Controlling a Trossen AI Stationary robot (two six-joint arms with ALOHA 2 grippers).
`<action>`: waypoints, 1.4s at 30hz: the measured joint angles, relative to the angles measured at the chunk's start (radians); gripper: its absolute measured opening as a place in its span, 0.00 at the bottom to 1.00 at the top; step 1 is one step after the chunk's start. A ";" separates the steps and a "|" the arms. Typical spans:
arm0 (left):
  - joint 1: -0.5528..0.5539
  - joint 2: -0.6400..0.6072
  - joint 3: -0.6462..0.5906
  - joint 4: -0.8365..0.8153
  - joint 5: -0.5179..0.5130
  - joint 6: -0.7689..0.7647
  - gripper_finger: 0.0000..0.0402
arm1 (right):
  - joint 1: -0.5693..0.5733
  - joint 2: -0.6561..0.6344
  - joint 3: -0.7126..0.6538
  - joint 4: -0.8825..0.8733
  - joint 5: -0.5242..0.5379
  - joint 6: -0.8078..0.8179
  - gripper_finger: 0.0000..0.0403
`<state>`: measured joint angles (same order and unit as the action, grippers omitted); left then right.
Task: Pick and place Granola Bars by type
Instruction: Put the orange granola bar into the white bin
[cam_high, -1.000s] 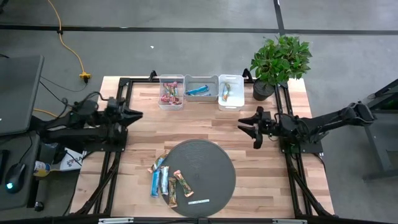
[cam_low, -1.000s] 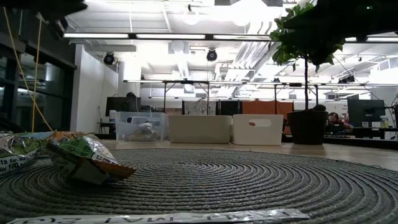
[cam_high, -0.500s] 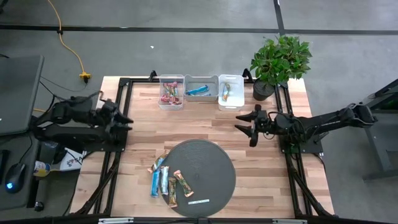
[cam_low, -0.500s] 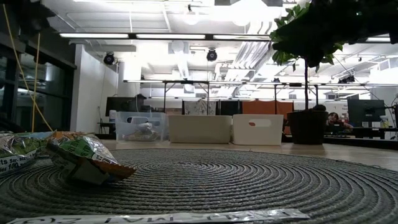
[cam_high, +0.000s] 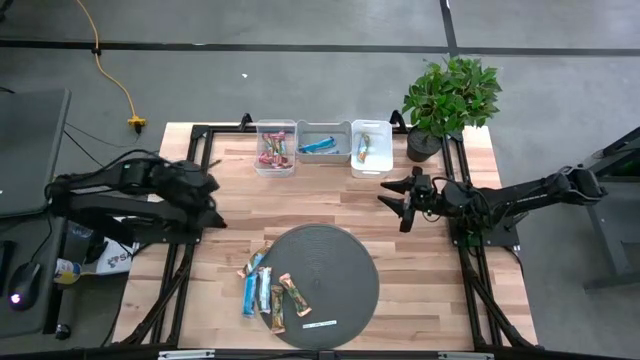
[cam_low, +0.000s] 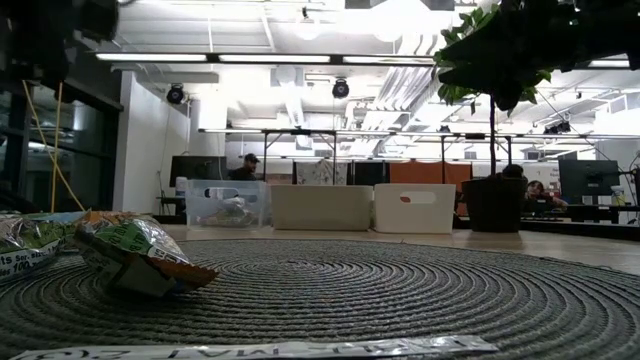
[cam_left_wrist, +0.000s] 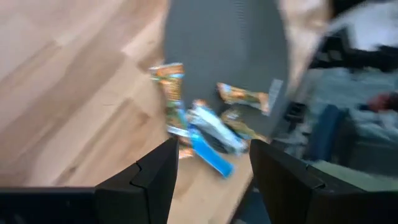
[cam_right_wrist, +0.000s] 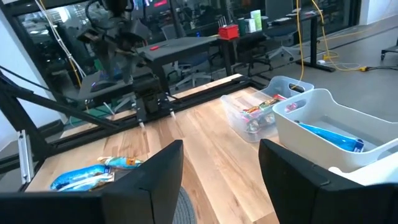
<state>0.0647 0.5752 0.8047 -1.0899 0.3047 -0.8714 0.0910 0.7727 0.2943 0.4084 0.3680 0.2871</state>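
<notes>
Several Granola Bars (cam_high: 264, 288) in blue and brown-orange-green wrappers lie in a loose pile, partly on the left rim of the round grey mat (cam_high: 335, 270) and partly on the wood. The left wrist view shows the same pile (cam_left_wrist: 199, 127). In the low view one bar (cam_low: 135, 255) rests on the mat. My left gripper (cam_high: 216, 220) hangs open over the table's left side, tipped toward the pile and clear of it. My right gripper (cam_high: 393, 208) stands open above the table's right side, pointing left, with nothing between its fingers.
Three bins stand in a row at the far edge: a clear one (cam_high: 276, 148) with red-pink bars, a white one (cam_high: 323, 145) with a blue bar, and a white one (cam_high: 370, 148) with another bar. A potted plant (cam_high: 448, 95) stands at the far right. A white label strip (cam_high: 320, 324) lies on the mat.
My left gripper has swung from pointing toward the table's right edge to slanting toward the near edge and the bar pile, tipping downward as it went. The bars have stayed in place.
</notes>
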 joint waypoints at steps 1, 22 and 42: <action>0.000 0.029 0.000 -0.003 -0.012 -0.006 0.49 | 0.000 0.000 0.000 0.000 0.000 0.000 0.48; -0.324 0.579 0.000 0.190 -0.314 -0.289 0.49 | 0.000 0.000 0.000 -0.001 -0.003 0.000 0.48; -0.399 0.867 -0.001 0.408 -0.338 -0.383 0.49 | 0.001 0.000 0.000 -0.015 -0.062 0.001 0.48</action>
<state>-0.3344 1.4420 0.8040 -0.6820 -0.0330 -1.2541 0.0917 0.7723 0.2943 0.3936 0.3065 0.2878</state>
